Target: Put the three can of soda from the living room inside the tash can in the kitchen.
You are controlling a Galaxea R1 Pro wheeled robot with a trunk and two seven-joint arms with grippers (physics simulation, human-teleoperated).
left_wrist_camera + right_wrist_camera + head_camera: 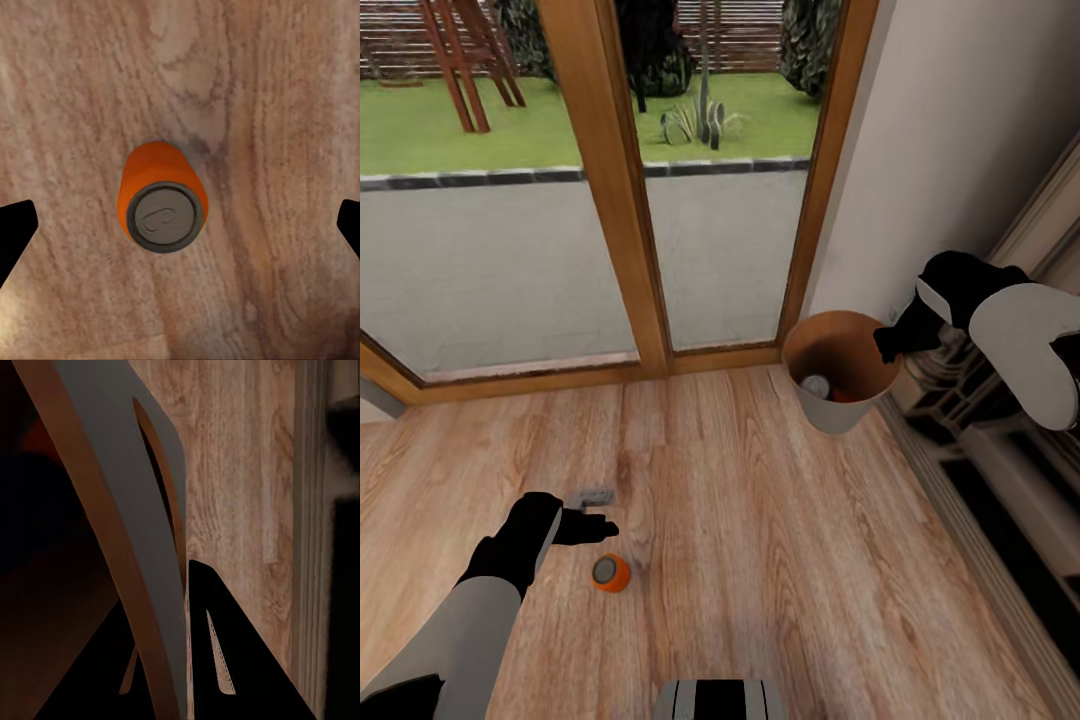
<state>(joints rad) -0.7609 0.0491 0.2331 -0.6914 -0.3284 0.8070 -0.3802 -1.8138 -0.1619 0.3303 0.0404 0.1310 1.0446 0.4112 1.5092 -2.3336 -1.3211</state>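
Partly hidden cans in tash can [838, 415], right tool [888, 345] gripping rim

Home interior: wood floor [760, 560], wood-framed glass doors [620, 200], garden lawn [420, 130] outside.

We see a pale wood-plank floor [760, 560] with visible grain and a low satin sheen. The soda can [610, 573] has a smooth orange body and a dull grey metal top [165, 219]. The trash can [838, 415] is matt pale grey outside, coppery brown inside. Glossy honey-toned wood frames the glass doors [605, 200]. The left gripper [588, 528] looks like matt black plastic.
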